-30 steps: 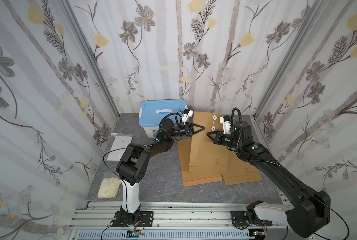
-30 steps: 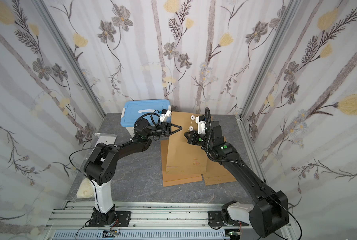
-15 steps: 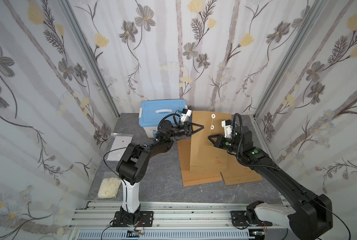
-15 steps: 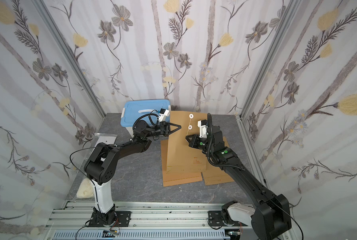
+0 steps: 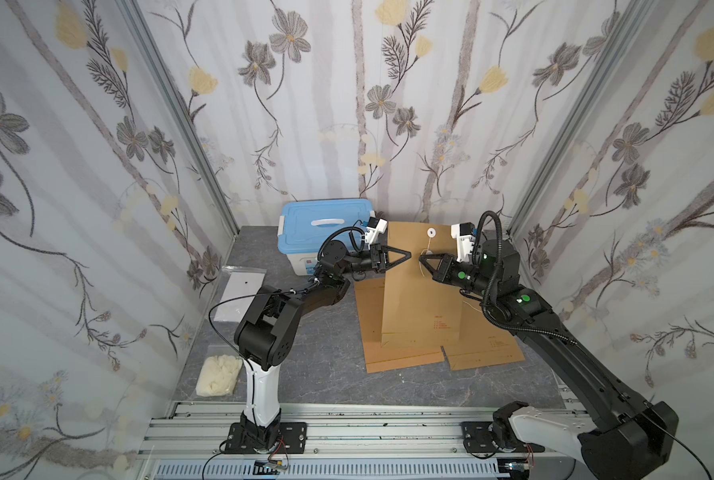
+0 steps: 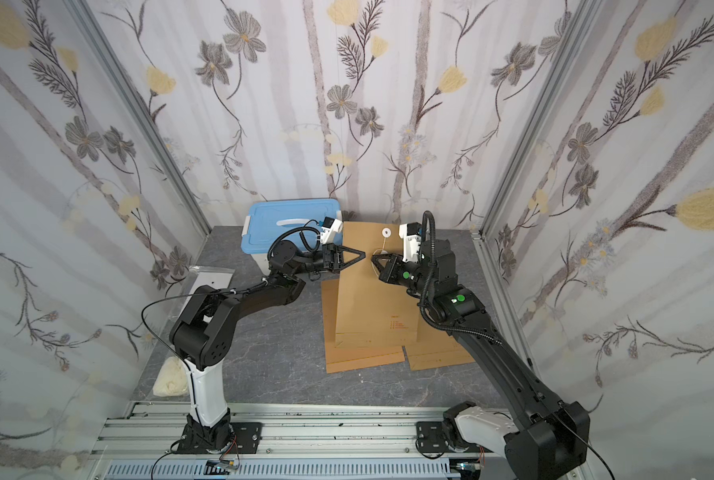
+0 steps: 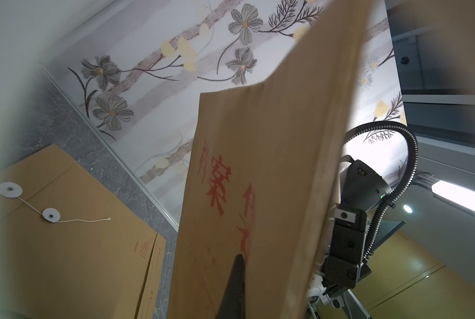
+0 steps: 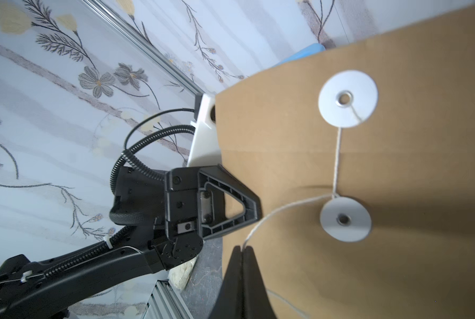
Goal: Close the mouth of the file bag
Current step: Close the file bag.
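In both top views the file bag (image 5: 421,299) stands upright near the table's (image 5: 326,374) middle, with my left gripper (image 5: 408,254) clamped on its 9 o'clock edge. Left wrist: I judge it light, bendy paper. Right wrist: my right gripper (image 8: 242,250) pinches the limp string (image 8: 286,210), best held close to the lower disc (image 8: 345,219).

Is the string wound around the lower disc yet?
Not wound: string runs from upper disc past lower disc straight into the right gripper's shut jaws.

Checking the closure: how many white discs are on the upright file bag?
2. The upper disc sits near the top edge of the file bag; the lower disc beneath it, by the right end effector. Back partly hidden.
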Available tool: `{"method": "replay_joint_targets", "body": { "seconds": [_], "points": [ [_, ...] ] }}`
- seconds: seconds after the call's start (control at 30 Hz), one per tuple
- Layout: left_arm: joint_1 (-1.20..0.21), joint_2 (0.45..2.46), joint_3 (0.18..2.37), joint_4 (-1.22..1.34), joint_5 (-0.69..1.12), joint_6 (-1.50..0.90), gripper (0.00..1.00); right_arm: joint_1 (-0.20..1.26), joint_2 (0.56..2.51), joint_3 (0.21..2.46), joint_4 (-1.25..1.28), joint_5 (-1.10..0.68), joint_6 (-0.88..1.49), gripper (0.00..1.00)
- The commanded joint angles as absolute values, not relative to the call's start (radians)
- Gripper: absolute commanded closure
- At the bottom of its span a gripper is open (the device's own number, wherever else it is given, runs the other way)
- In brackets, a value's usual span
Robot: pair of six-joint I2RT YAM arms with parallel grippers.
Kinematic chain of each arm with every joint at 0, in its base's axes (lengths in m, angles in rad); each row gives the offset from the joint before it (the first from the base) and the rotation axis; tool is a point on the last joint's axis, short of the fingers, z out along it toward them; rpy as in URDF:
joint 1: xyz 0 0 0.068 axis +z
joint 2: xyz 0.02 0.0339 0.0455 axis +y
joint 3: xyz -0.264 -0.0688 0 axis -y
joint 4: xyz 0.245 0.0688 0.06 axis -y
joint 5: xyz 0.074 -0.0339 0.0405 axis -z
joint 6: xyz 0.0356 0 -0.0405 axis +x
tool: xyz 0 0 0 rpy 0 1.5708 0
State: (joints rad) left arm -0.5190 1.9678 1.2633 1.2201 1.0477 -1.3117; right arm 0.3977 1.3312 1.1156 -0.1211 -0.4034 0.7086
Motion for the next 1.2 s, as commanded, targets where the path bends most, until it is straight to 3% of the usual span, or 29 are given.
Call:
{"method": "replay_joint_targets", "body": {
  "seconds": [0.0,0.47,1.17],
  "points": [
    [-0.524,1.964,1.276,1.233,1.08,-1.31,1.0,0.396,1.352,1.167,-0.152,-0.38,0.687,1.0],
    [-0.529,1.962,1.285,1.207,1.068,-1.298,1.0,0.436,1.444,1.212,-0.115,-0.414,0.731,1.0],
    [-0.517,1.987,1.274,1.336,1.013,-1.391,1.0,0.471,1.371,1.009,-0.058,-0.39,0.755,1.0]
  ]
}}
